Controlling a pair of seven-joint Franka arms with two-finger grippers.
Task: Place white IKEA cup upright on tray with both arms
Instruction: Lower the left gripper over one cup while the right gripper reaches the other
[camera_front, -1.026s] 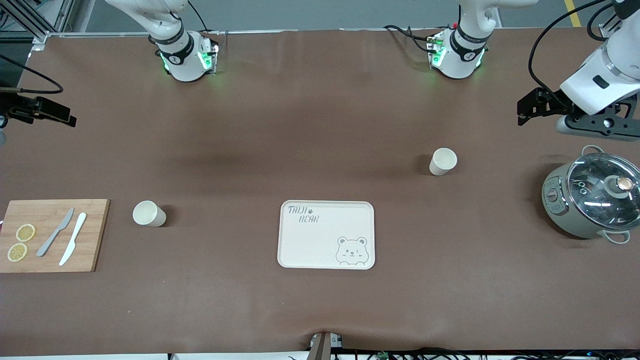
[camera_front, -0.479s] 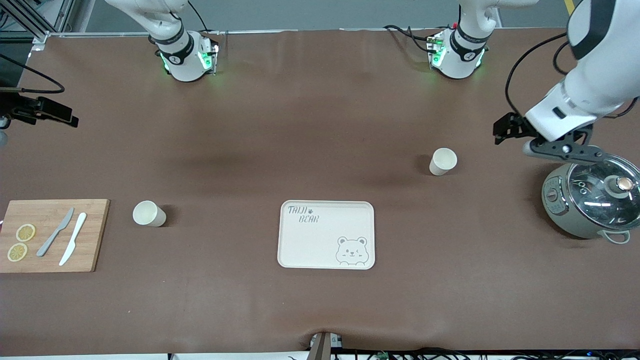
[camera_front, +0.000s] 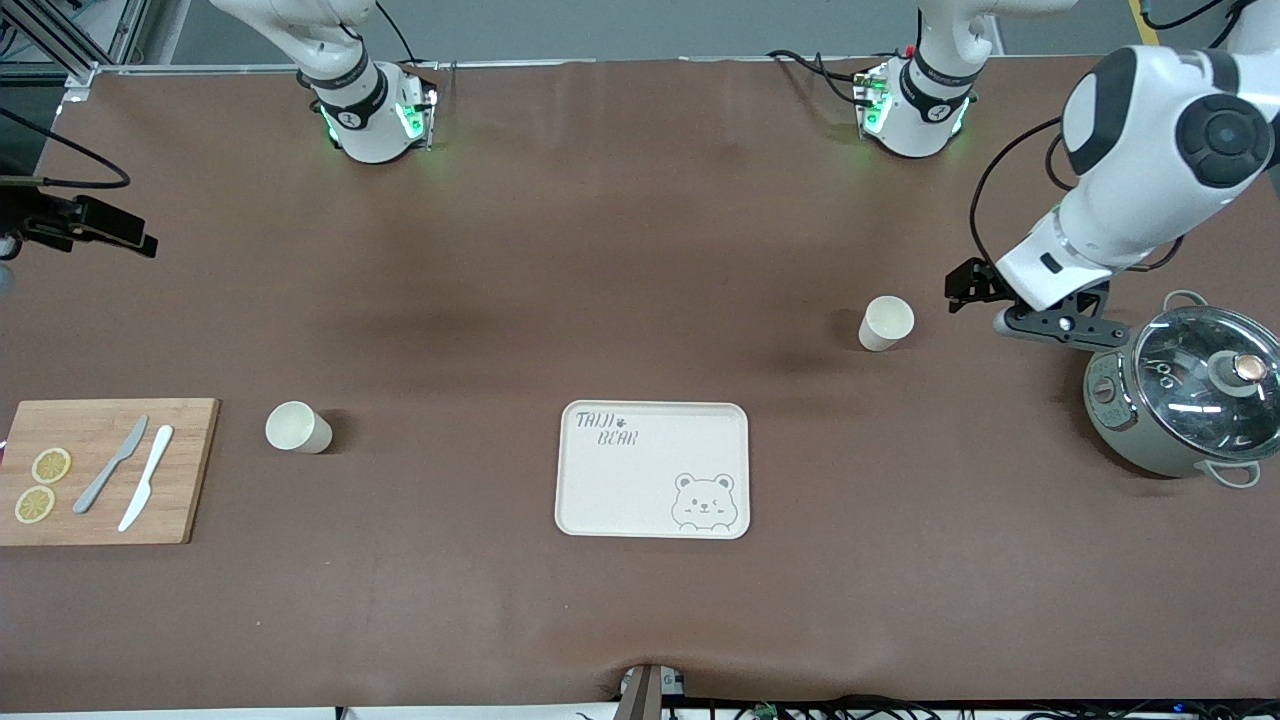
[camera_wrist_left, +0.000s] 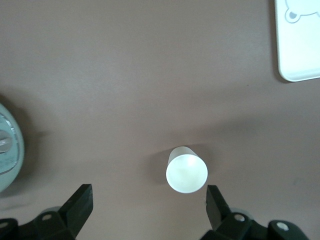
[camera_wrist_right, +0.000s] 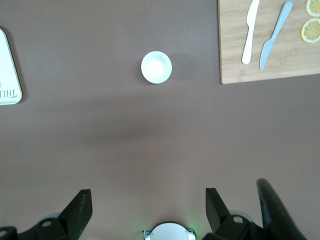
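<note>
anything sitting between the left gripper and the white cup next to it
Nothing: in the front view only bare brown table mat separates the open left gripper from the upright white cup. The left wrist view shows the same.

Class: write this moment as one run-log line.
left pincer: open, over table beside cup | right pincer: open, waiting | tray: no cup on it
</note>
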